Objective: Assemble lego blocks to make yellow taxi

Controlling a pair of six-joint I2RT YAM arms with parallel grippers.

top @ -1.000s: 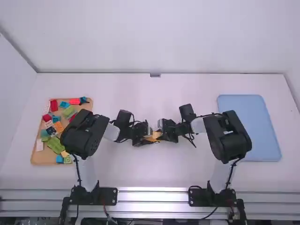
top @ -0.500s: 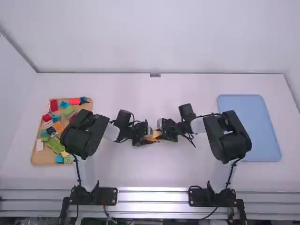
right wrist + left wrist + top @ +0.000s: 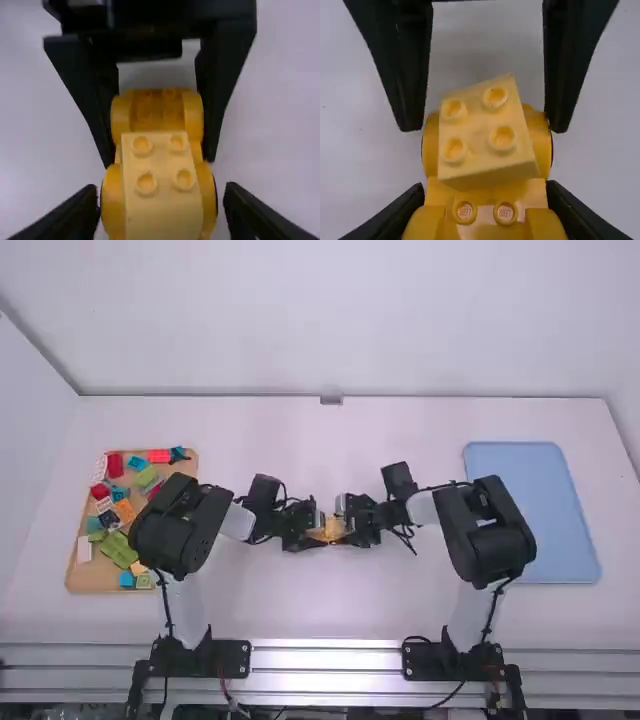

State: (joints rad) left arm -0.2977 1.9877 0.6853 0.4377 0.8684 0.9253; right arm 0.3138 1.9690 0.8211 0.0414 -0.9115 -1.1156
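My left gripper (image 3: 320, 533) and my right gripper (image 3: 346, 527) meet mid-table in the high view, the orange-yellow wheeled base (image 3: 331, 531) between them. The left wrist view shows my left gripper (image 3: 486, 194) shut on the sides of that base (image 3: 487, 191). A pale yellow 2x2-stud block (image 3: 482, 131) lies on its far part, turned slightly askew, with the other gripper's fingers spread around it. From the right wrist, my right gripper (image 3: 162, 195) stands open, with gaps beside the pale block (image 3: 162, 175) and wheels. How firmly the block sits cannot be told.
At the left, a brown tray (image 3: 92, 578) holds several coloured blocks, partly beneath the left arm. A blue tray (image 3: 530, 510) lies at the right, beside the right arm's elbow.
In the high view, more yellow shows between the grippers, and my right gripper's fingers appear to have spread. The left arm has stayed in place.
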